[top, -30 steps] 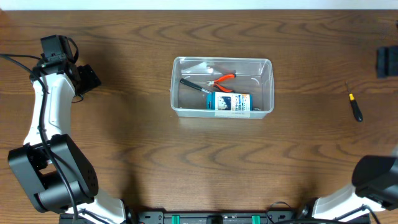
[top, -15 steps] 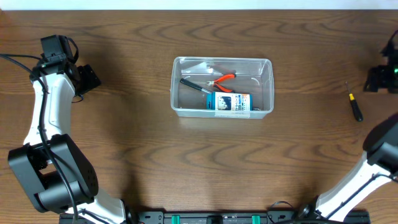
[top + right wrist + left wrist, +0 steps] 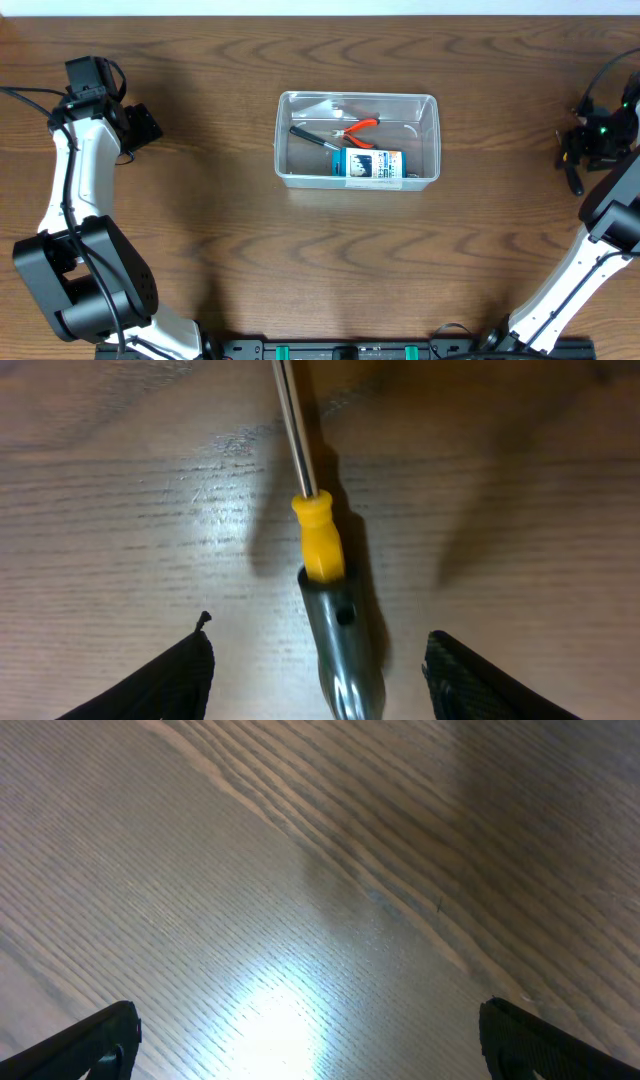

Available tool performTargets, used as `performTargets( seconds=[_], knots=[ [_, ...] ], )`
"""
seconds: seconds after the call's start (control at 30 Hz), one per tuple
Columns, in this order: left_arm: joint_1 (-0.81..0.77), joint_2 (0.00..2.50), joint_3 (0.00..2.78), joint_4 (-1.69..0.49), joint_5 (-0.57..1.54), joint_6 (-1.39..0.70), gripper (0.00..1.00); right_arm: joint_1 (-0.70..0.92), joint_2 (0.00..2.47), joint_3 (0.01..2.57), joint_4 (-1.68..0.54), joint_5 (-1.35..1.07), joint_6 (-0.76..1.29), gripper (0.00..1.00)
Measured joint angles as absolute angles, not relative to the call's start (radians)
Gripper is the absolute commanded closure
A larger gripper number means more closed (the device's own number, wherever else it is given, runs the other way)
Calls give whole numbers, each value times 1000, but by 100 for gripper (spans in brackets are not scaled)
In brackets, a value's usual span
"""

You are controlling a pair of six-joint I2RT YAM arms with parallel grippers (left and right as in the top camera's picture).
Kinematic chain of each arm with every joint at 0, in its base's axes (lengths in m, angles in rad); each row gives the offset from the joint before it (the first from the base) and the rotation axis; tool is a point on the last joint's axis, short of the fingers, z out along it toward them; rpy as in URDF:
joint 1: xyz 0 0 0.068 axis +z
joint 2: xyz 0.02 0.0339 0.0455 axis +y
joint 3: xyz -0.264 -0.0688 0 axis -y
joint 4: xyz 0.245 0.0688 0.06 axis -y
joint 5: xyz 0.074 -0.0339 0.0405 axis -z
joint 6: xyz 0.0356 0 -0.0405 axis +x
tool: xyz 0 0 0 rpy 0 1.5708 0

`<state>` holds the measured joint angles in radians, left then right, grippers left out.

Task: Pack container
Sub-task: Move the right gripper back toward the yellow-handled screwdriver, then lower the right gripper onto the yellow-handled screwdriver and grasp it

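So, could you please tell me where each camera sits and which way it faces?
Overhead: above the table, looking straight down; bin and both arms show.
Left wrist: faces down at bare wood; left tool open.
Right wrist: faces down at the screwdriver between the open right tool's fingers.
Shared: overhead also shows that screwdriver.

Overhead faces straight down; wrist cameras sit close, apparently facing the table (image 3: pixel 200 250).

Table (image 3: pixel 200 220): dark brown, wavy wood-grain pattern. Container (image 3: pixel 357 95): clear, colourless. Pliers (image 3: pixel 362 126): orange-red handles, dark jaws. Packet (image 3: pixel 372 163): blue-and-white label. Screwdriver (image 3: pixel 322 550): silver shaft, yellow collar, dark grey handle. Left arm (image 3: pixel 80 170): white links, black joints.
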<state>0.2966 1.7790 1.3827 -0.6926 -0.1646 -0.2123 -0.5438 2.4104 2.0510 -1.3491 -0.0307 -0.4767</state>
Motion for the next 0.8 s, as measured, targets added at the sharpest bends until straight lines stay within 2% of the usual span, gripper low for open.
performTargets(
  seconds=[0.67, 0.8],
  knots=[
    [297, 1779, 1383, -693, -165, -212, 2, -543, 2403, 1967, -1262, -24, -477, 34],
    [297, 1779, 1383, -693, -165, -212, 2, -540, 2400, 1961, -1256, -15, -477, 37]
  ],
)
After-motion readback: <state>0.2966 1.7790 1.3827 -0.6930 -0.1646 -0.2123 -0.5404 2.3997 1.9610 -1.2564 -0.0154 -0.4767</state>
